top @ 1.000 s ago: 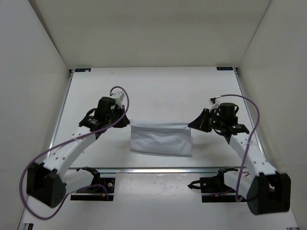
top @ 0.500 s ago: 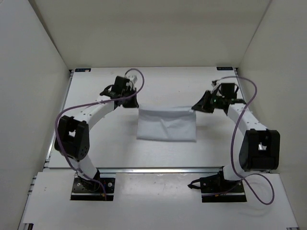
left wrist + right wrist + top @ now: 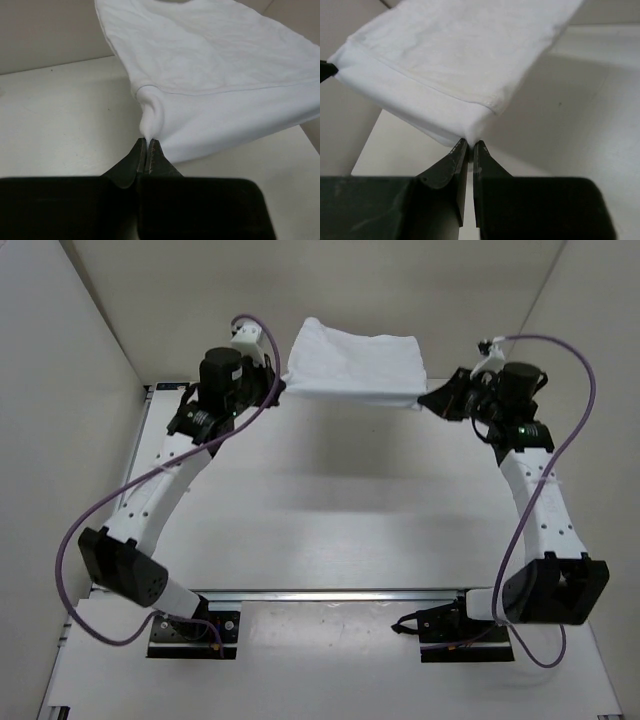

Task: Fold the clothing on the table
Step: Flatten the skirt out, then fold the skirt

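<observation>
The clothing point(image 3: 352, 362), a plain white garment, hangs stretched in the air above the far edge of the table point(image 3: 330, 500). My left gripper point(image 3: 277, 387) is shut on its left corner and my right gripper point(image 3: 424, 401) is shut on its right corner. In the left wrist view the fingertips point(image 3: 140, 146) pinch a bunched hem of the clothing point(image 3: 210, 65), which spreads away to the right. In the right wrist view the gripper point(image 3: 470, 143) pinches the folded hem corner of the clothing point(image 3: 455, 50), and the other gripper's dark tip point(image 3: 325, 70) shows at the far end.
White enclosure walls point(image 3: 80, 350) stand on the left, right and back, close behind the lifted garment. A metal rim point(image 3: 330, 592) runs along the near table edge, with both arm bases point(image 3: 190, 632) bolted in front. Purple cables point(image 3: 95, 540) loop beside each arm.
Both arms have lifted the clothing off the table and carried it from the middle up and towards the back wall, still stretched between them. Both grips have stayed shut.
</observation>
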You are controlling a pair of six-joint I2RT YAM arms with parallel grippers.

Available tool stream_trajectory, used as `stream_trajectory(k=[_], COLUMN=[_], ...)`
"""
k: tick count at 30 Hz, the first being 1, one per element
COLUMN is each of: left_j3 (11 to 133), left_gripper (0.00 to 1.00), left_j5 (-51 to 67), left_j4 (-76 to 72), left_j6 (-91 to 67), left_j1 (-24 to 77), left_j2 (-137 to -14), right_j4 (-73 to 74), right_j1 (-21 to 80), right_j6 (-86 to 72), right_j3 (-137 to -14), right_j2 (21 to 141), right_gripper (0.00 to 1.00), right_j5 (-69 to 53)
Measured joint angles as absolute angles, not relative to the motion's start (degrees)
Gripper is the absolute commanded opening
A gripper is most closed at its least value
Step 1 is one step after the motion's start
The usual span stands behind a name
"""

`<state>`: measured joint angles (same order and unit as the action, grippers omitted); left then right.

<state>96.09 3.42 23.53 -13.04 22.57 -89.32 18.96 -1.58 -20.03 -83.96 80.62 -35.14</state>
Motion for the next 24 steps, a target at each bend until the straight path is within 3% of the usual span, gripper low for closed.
stream_trajectory(k=[7, 11, 16, 24], left_j3=[59.9, 45.8, 45.6, 60.1], left_gripper=[0.0, 0.0, 0.0, 0.0], left_j5=[3.4, 5.0, 8.3, 11.1], left_j4=[23.4, 27.1, 25.4, 23.4], left_j6=[-15.9, -20.2, -22.0, -21.0], left_j1=[27.7, 29.6, 26.1, 22.0], left_j2=[-71.9, -65.6, -67.6, -92.9], right_j4=[19.5, 23.3, 19.3, 14.6], right_j1=[-0.5, 1.3, 1.2, 1.0], right_j6=[-21.8, -24.6, -25.5, -25.5], right_j3=[-45.6, -33.8, -34.9, -43.5], right_j2=[68.4, 62.1, 63.7, 83.5], right_gripper=[0.0, 0.0, 0.0, 0.0], right_j5=[-36.5, -37.0, -38.4, -38.6])
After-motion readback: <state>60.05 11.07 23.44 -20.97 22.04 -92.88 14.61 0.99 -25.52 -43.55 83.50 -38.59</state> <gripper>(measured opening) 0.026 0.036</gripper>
